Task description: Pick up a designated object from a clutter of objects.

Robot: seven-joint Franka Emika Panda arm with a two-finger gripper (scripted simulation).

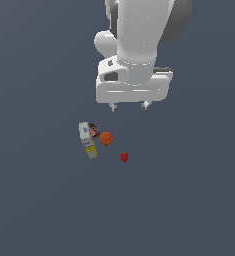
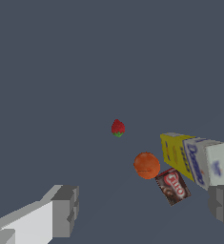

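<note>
Approach stage, as judged: the gripper [image 1: 129,105] hangs above the tabletop [image 1: 39,200], jaws wide and holding nothing. The carton [image 1: 87,139] stands upright, well below and toward the exterior view's left of the jaws. Next move calls for travel over the carton, then descent across its narrow width. Obstructions: the dark red packet [image 1: 94,130] is beside its yellow lower end; the orange ball [image 1: 106,138] sits just beside. The strawberry [image 1: 124,157] lies apart.

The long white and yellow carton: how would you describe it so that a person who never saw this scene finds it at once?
Find the small cluster on the dark grey floor. The long rectangular carton, white-grey at one end and yellow at the other, stands at its exterior-view left edge. It is the longest item, beside the dark red-brown packet and the round orange ball.
</note>
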